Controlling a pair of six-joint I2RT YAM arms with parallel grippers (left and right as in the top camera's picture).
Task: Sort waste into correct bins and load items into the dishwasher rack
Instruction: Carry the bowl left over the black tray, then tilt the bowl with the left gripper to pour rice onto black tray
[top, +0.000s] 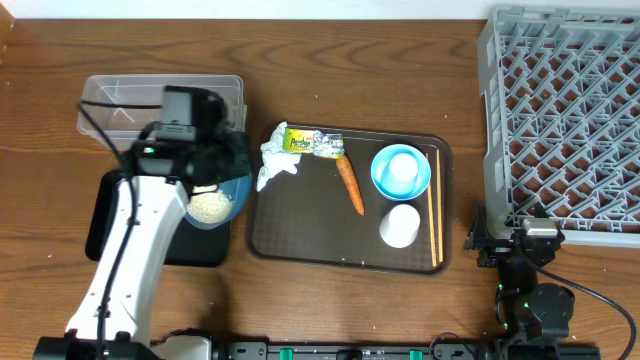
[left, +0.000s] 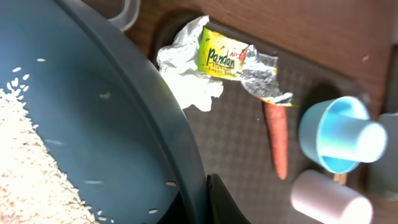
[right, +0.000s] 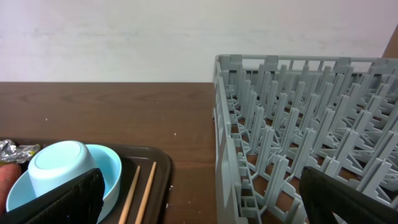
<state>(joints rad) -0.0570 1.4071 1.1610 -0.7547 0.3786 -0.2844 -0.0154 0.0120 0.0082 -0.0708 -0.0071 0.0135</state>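
My left gripper (left: 202, 199) is shut on the rim of the wide blue plate-bowl (top: 232, 192), holding it tilted over the black tray (top: 200, 245). White rice (top: 210, 206) lies heaped in its low side, also in the left wrist view (left: 31, 168). The clear tub (top: 110, 100) stands behind. On the brown tray (top: 300, 235) lie the tissue (top: 275, 165), the green-and-yellow wrapper (top: 312, 143), the carrot (top: 350, 185), a pale blue cup in the light-blue bowl (top: 401, 170), a white cup (top: 400, 225) and the chopsticks (top: 435, 205). My right gripper (right: 199, 199) is open and empty beside the grey rack (top: 565, 115).
The grey rack's near wall (right: 230, 143) stands just right of the brown tray's corner (right: 163, 163). My left arm (top: 125, 260) stretches over the black tray. Bare wooden table shows between the trays and the rack.
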